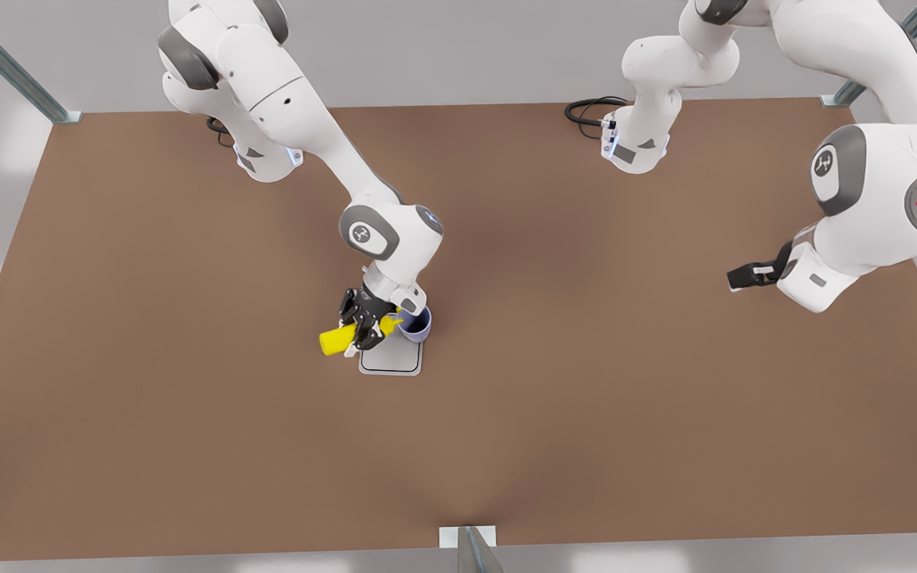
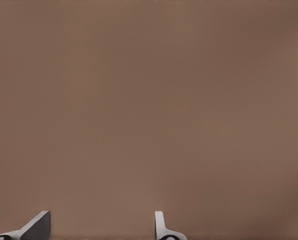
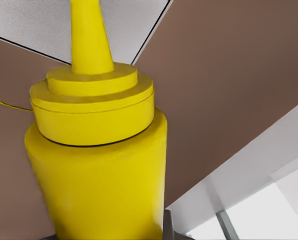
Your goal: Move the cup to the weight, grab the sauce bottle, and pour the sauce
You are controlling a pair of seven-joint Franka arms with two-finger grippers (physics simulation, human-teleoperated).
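Front view: right claw (image 1: 369, 325) clamps the tipped sauce bottle (image 1: 339, 339), nozzle over the cup (image 1: 417, 323) at the weight's (image 1: 391, 360) one o'clock corner. Pouring underway; next, tilt further. Left claw (image 1: 747, 275) waits, parted, at three o'clock.

No readable text, labels or numbers anywhere

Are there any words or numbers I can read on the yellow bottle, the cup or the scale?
No readable words or numbers.
Sauce bottle: plain yellow, no label.
Cup: plain.
Weight: blank plate.
Arm joints: round logo marks, too small to read.
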